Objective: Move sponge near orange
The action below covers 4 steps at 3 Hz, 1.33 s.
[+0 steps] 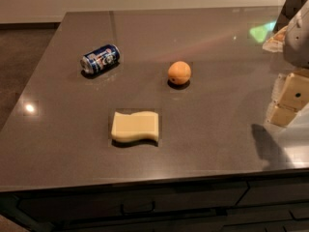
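The pale yellow sponge [135, 126] lies flat on the dark grey countertop [63, 129], towards the front and left of centre. The orange [179, 73] sits on the counter behind it and a little to the right, about a sponge's length away. My gripper [288, 103] hangs at the right edge of the view, above the counter's right side. It is well to the right of both the sponge and the orange, touches neither, and holds nothing that I can see.
A blue soda can [100, 59] lies on its side at the back left of the counter. The counter's front edge runs above dark drawers [137, 208].
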Each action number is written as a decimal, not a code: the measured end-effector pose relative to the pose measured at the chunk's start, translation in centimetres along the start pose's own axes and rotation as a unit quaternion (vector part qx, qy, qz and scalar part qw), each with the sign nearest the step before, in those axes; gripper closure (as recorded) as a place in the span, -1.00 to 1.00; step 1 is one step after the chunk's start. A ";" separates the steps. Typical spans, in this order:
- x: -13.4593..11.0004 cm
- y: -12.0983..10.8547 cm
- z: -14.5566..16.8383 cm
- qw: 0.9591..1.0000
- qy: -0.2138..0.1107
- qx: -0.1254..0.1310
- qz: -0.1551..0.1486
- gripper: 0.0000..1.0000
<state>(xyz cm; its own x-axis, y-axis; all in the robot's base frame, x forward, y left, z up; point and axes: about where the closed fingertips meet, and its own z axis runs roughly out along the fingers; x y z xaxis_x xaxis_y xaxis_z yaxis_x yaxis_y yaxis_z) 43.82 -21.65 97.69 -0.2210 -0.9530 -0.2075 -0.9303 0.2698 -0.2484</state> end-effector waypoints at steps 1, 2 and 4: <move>0.0 0.0 0.0 1.000 0.000 0.000 0.000 -1.00; -3.2 0.3 1.1 0.999 -0.028 -0.028 -0.008 -1.00; -14.7 4.5 6.5 0.991 -0.091 -0.074 -0.067 -1.00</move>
<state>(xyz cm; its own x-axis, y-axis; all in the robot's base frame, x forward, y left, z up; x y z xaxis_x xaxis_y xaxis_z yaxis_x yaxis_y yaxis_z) 44.76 -5.52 93.42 -0.0487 -0.9347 -0.3522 -0.9834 0.1066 -0.1470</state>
